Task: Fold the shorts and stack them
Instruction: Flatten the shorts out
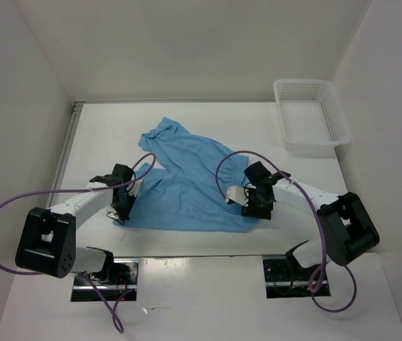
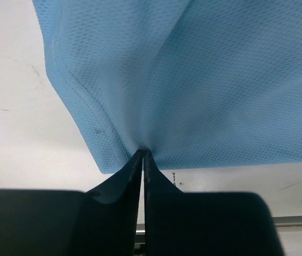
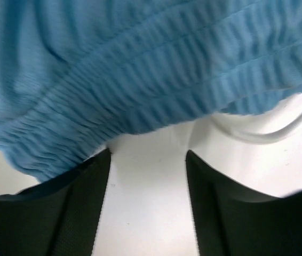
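Shorts [image 1: 187, 186] lie crosswise: waistband right, legs left

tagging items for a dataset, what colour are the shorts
The shorts are light sky blue, a fine mesh knit; clearest in the left wrist view.

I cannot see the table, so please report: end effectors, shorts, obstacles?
Left end effector shut on shorts edge. Right end effector open at waistband. Basket stands apart from shorts.
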Available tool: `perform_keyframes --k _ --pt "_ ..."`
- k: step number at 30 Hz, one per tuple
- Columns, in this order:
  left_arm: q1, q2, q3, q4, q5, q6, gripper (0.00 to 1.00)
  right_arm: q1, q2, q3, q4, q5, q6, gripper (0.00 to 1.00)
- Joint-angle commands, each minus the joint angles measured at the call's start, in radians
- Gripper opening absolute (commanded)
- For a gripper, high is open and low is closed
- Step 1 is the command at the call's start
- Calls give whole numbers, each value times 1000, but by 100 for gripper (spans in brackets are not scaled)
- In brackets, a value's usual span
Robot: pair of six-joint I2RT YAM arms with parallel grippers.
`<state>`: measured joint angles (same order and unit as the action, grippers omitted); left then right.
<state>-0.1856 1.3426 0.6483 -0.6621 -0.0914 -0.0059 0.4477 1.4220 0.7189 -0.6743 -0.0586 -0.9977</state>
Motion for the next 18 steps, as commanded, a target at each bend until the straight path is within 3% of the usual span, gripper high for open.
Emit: perform_keyframes --k 1,3,5,9,12,13,18 --pt "-11 36 -35 -65 -71 6 11 29 -29 2 16 71 2 65" --pt "-11 27 -1 -79 -59 6 21 29 -29 50 56 130 63 77" --pt "-11 18 48 -88 -59 6 29 29 -55 69 114 184 64 81" --pt "-11 -2 134 -65 -109 6 30 29 -118 115 125 223 73 81" --pt "-11 -2 184 1 -157 6 34 29 -181 145 139 184 82 91" --pt "-11 7 215 16 -157 6 41 29 -181 145 157 175 82 95" --pt "-21 61 254 110 -131 6 49 80 -112 264 173 97 215 91"
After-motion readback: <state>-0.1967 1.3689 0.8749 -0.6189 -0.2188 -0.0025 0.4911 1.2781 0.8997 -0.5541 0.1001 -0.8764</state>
